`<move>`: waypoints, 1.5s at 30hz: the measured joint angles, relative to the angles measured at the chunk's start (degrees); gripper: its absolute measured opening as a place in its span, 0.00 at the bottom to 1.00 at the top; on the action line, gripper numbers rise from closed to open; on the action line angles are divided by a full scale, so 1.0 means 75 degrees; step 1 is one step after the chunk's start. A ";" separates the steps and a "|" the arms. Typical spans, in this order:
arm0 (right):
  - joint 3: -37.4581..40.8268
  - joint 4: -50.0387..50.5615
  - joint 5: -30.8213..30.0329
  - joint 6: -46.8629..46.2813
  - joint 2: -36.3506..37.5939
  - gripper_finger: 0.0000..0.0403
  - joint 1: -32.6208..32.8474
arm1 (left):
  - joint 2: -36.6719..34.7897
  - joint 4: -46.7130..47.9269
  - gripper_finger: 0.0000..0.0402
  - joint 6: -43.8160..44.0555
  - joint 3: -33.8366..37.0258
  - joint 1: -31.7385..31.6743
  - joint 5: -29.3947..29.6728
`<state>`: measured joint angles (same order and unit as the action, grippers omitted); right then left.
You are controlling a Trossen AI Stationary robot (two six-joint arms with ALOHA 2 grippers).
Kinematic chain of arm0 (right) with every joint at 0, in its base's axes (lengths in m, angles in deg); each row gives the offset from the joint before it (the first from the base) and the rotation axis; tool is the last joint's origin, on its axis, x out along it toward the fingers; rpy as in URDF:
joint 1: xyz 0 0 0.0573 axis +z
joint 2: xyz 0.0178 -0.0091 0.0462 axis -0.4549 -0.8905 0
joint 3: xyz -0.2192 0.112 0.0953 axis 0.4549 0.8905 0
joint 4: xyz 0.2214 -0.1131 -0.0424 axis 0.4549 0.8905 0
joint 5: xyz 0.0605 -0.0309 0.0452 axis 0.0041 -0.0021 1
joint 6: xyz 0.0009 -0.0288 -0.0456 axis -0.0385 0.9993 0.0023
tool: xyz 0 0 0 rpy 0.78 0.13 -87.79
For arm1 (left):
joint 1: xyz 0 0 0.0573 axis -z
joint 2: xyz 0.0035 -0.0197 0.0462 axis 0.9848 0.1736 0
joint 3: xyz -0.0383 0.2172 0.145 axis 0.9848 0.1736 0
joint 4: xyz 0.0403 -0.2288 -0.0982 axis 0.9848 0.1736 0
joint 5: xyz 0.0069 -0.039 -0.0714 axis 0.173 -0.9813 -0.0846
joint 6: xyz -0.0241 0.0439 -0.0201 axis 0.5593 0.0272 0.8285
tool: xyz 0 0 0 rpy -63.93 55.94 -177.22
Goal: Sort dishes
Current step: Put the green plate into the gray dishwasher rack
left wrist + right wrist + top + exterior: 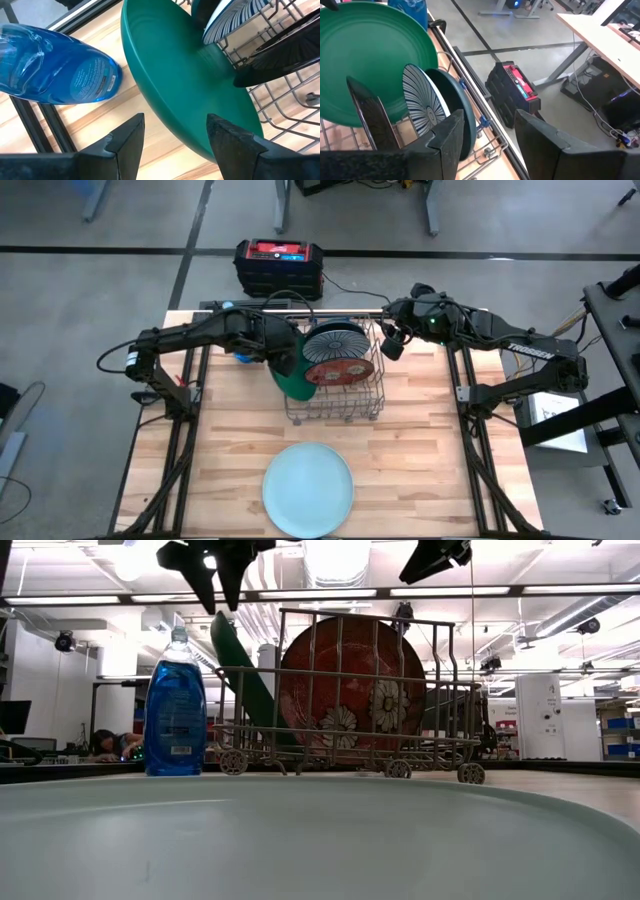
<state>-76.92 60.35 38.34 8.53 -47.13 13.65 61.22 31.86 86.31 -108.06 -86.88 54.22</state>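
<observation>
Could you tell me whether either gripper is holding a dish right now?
No. The left gripper is open over the green plate; the right gripper is empty.

green plate point(292, 380) leaning in rack | striped point(420, 107), red point(350, 690) upright | pale plate point(308, 490) flat, perhaps teal-tinted

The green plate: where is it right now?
In the high view, the green plate leans in the left end of the wire rack, just below the open left gripper, near the blue bottle.
</observation>
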 joint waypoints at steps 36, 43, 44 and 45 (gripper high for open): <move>0.0000 0.0067 0.0003 -0.0008 0.0000 0.42 -0.0001 | 0.0697 0.0057 0.39 -0.0422 0.0081 -0.0003 0.0443; 0.0000 0.0071 0.0003 -0.0008 0.0000 0.42 -0.0002 | 0.0676 0.0019 0.31 -0.0344 0.0075 -0.0006 0.0502; 0.0000 0.0071 0.0003 -0.0008 0.0000 0.42 0.0001 | 0.0676 0.0019 0.30 -0.0344 0.0075 -0.0006 0.0507; 0.0000 0.0071 0.0003 -0.0008 0.0000 0.42 -0.0001 | 0.0676 0.0013 0.30 -0.0344 0.0075 -0.0006 0.0507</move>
<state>-76.92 60.88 38.36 8.47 -47.13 13.64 66.29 31.96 83.73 -107.50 -86.92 58.02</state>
